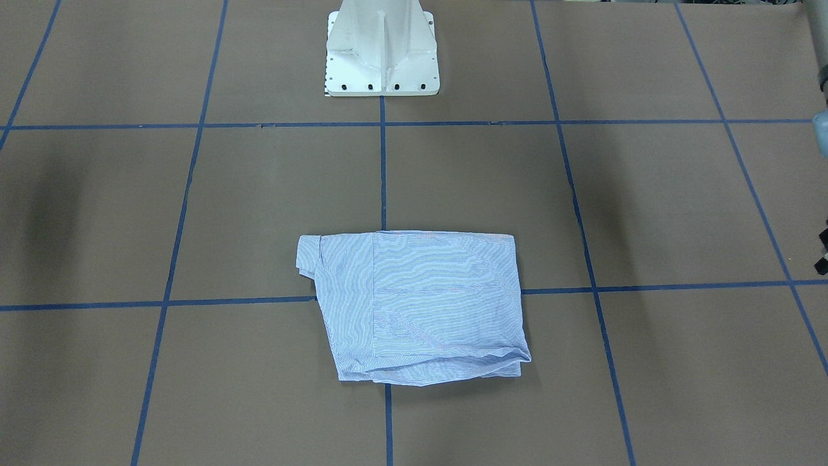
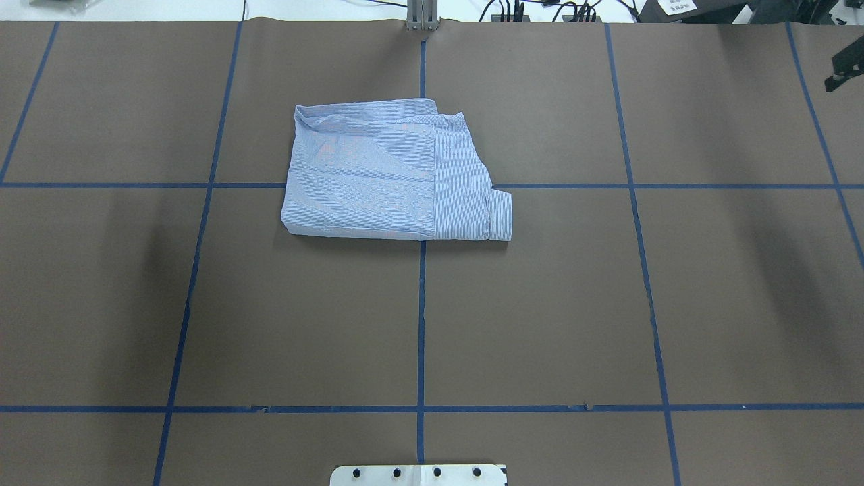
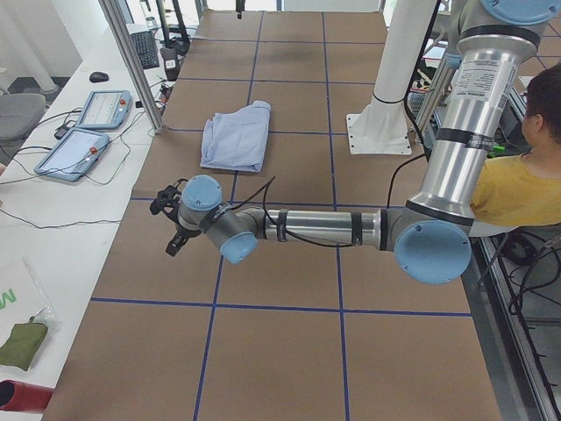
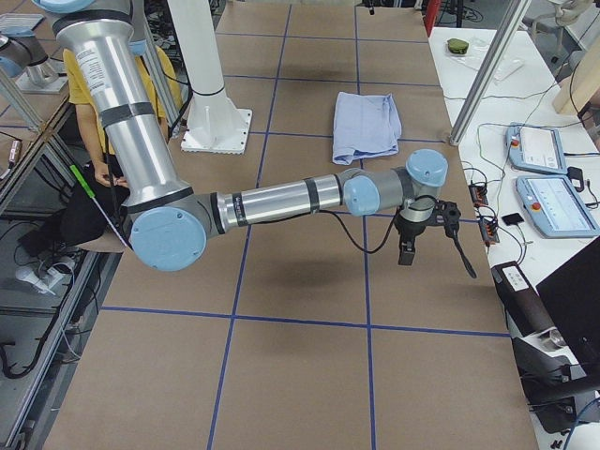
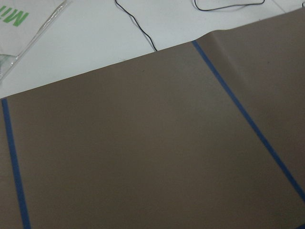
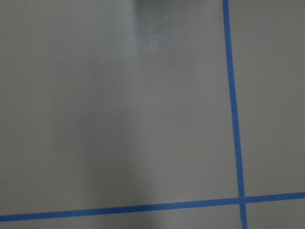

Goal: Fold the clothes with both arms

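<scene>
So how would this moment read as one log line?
shirt: folded, untouched | left gripper: clear of it | right gripper: clear of it

Green "Mi" — on a clear bag (image 5: 15, 34).

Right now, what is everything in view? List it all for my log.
shirt: one, blue-white striped, folded, mid-table
table: one, brown, blue tape grid
pedestal: one, white, table's robot side
pendants: two, blue-grey, bench beside table
person: one, yellow top, behind pedestal
left arm: one, silver, low over table's left end
right arm: one, silver, low over right end
left gripper: one, black, holds nothing; open
right gripper: one, black, holds nothing; open
</scene>
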`<control>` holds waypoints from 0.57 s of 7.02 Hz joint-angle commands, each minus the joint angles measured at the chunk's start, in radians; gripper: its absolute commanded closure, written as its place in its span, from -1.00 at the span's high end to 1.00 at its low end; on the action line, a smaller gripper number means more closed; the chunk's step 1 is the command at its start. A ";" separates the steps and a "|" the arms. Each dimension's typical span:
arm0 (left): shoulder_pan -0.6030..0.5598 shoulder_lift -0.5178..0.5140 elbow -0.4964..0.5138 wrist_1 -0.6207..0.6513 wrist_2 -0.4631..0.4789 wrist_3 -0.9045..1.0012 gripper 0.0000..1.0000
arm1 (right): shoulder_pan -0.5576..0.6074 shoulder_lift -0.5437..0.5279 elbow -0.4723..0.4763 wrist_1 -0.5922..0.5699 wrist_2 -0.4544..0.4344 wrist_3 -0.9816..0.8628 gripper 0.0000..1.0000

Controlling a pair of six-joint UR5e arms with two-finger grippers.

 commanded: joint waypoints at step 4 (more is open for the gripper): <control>-0.156 -0.012 -0.040 0.431 -0.010 0.137 0.98 | 0.043 -0.036 -0.030 -0.010 0.029 -0.178 1.00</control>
